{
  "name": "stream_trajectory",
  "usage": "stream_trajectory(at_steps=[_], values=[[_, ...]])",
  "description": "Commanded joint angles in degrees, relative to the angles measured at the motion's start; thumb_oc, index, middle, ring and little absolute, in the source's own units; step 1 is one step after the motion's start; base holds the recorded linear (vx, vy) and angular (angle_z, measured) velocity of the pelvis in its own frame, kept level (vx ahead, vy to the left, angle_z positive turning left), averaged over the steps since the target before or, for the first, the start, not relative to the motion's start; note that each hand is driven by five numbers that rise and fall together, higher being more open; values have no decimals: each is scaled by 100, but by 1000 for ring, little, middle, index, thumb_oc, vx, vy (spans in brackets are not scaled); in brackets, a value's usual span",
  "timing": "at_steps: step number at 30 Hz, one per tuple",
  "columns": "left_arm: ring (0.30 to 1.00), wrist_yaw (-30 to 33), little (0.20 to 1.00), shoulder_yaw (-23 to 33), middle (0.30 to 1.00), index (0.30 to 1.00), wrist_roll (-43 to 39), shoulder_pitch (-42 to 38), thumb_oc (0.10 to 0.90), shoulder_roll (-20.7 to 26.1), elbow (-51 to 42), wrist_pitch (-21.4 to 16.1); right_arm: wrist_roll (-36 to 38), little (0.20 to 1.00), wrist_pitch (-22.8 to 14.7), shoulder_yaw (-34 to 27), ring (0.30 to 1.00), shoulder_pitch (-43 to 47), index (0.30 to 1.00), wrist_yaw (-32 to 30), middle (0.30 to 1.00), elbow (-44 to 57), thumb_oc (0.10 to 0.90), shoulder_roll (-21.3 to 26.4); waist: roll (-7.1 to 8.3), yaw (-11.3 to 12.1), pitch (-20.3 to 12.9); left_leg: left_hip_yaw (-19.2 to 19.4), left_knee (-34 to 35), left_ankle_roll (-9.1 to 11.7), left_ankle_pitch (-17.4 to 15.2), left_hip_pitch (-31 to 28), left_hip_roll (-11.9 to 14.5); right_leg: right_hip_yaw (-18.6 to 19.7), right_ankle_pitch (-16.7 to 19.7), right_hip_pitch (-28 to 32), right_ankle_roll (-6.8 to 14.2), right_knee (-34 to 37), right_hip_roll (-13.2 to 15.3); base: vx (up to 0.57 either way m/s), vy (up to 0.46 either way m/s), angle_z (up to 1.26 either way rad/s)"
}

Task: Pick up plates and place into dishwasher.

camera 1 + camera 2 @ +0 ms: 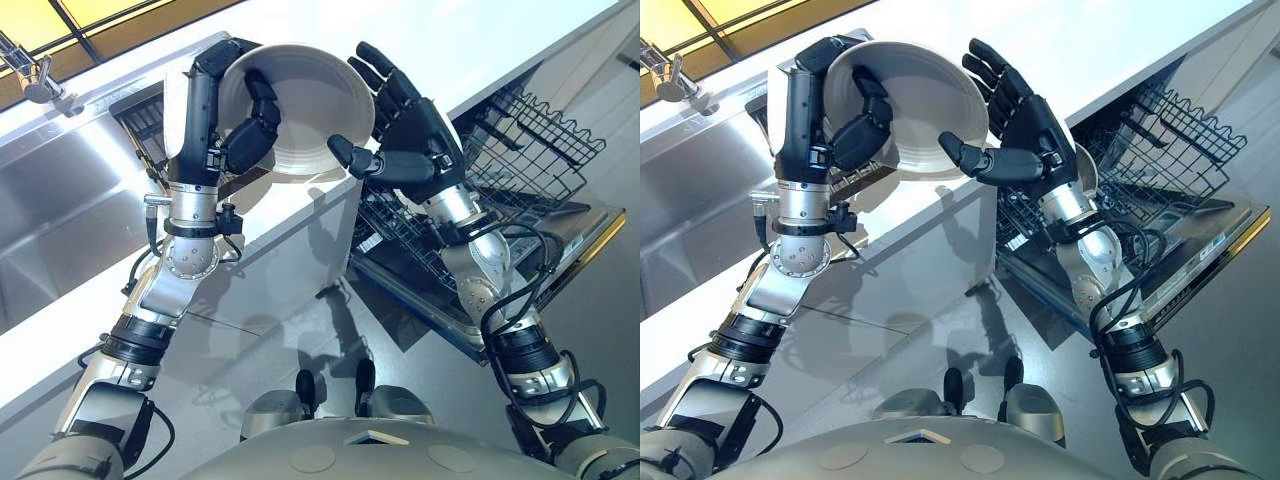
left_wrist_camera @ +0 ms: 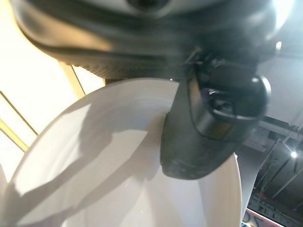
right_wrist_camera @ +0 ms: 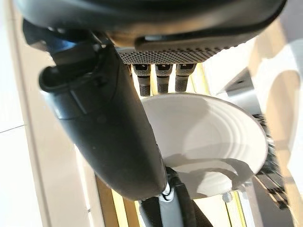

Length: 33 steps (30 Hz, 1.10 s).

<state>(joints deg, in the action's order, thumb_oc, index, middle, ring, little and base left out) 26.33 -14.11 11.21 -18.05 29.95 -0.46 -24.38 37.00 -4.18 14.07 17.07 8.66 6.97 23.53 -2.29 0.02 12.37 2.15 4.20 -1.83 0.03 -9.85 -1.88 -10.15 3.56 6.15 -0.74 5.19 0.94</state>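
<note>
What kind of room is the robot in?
Most likely a kitchen. There is a steel sink with a tap set in a white counter, and an open dishwasher with a wire rack. The left robot hand is holding a white plate.

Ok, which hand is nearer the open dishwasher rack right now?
Right. The right hand is open beside the white plate, just above the dishwasher rack; the left hand grips the plate's far side, over the counter.
</note>
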Motion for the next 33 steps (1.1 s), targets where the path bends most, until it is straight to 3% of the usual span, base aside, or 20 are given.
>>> stream_trajectory(at_steps=[1, 5, 6, 7, 9, 11, 21, 22, 23, 25, 30, 33], values=[[300, -30, 200, -278, 300, 300, -368, -772, 100, 14, -126, -548, 234, 900, -348, 146, 900, 446, 900, 68, 900, 57, 800, -273, 112, 54, -957, -50, -68, 166, -286, 291, -70, -193, -1265, 35, 247, -875, -212, 0, 0, 0], [300, -240, 200, -424, 300, 300, -463, -757, 100, -90, -156, -515, 222, 900, -343, 237, 900, 463, 900, 25, 900, 37, 800, -343, 105, 62, -944, -63, -49, 157, -281, 281, -75, -208, -1249, 41, 251, -853, -208, 0, 0, 0], [300, -319, 200, -451, 300, 300, -534, -737, 100, -106, -187, -495, 205, 774, -346, 250, 792, 461, 792, 22, 792, 41, 674, -350, 103, 64, -938, -68, -49, 154, -283, 278, -79, -209, -1248, 45, 255, -849, -207, 0, 0, 0], [300, -428, 200, -470, 300, 300, -611, -710, 100, -133, -193, -471, 225, 535, -334, 256, 587, 458, 587, 22, 587, 44, 435, -346, 101, 65, -932, -67, -46, 154, -281, 275, -80, -209, -1244, 47, 255, -845, -207, 0, 0, 0], [300, -588, 200, -522, 300, 300, -728, -681, 100, -189, -208, -433, 249, 417, -340, 279, 486, 452, 486, -5, 486, 38, 317, -373, 100, 72, -936, -69, -40, 152, -276, 273, -83, -212, -1236, 54, 261, -829, -206, 0, 0, 0], [300, -785, 200, -606, 300, 300, -841, -609, 100, -268, -189, -430, 279, 200, -381, 288, 300, 420, 300, -20, 300, 41, 100, -396, 98, 82, -931, -75, -46, 145, -283, 271, -85, -223, -1235, 63, 264, -819, -205, 0, 0, 0], [300, -1665, 200, -874, 300, 300, -1558, -281, 100, -549, 32, -74, 311, 200, -706, 234, 300, 241, 300, -186, 300, 68, 100, -465, 94, 106, -864, -95, -60, 118, -296, 257, -93, -264, -1212, 84, 279, -786, -192, 0, 0, 0], [371, -1822, 282, -863, 371, 371, -1847, -225, 182, -571, 47, 13, 331, 200, -712, 215, 300, 228, 300, -202, 300, 67, 100, -464, 92, 112, -860, -97, -57, 117, -296, 257, -95, -268, -1208, 87, 277, -773, -192, 0, 0, 0], [514, -1931, 450, -846, 514, 514, -1973, -170, 350, -601, 87, 0, 343, 200, -701, 186, 300, 210, 300, -215, 300, 70, 100, -455, 91, 114, -860, -96, -57, 120, -295, 255, -93, -273, -1207, 88, 276, -768, -192, 0, 0, 0], [900, -2378, 900, -814, 900, 900, -2774, -74, 800, -659, 125, 151, 433, 200, -748, 135, 300, 187, 300, -227, 300, 62, 100, -431, 88, 117, -849, -97, -61, 126, -287, 256, -85, -272, -1199, 95, 273, -760, -192, 0, 0, 0], [900, -3241, 900, -607, 900, 900, -4471, 89, 800, -941, 217, 472, 701, 200, -861, -117, 300, 233, 300, -379, 300, -3, 100, -343, 89, 112, -843, -92, -63, 135, -286, 241, -68, -289, -1200, 111, 269, -755, -183, 0, 0, 0], [900, -3343, 900, -366, 900, 900, -4756, 67, 800, -926, 131, 639, 701, 200, -1207, -461, 300, 417, 300, -840, 300, -93, 100, -280, 78, 116, -854, -93, -66, 153, -295, 224, -59, -308, -1220, 126, 264, -766, -174, 21, -7, 1]])
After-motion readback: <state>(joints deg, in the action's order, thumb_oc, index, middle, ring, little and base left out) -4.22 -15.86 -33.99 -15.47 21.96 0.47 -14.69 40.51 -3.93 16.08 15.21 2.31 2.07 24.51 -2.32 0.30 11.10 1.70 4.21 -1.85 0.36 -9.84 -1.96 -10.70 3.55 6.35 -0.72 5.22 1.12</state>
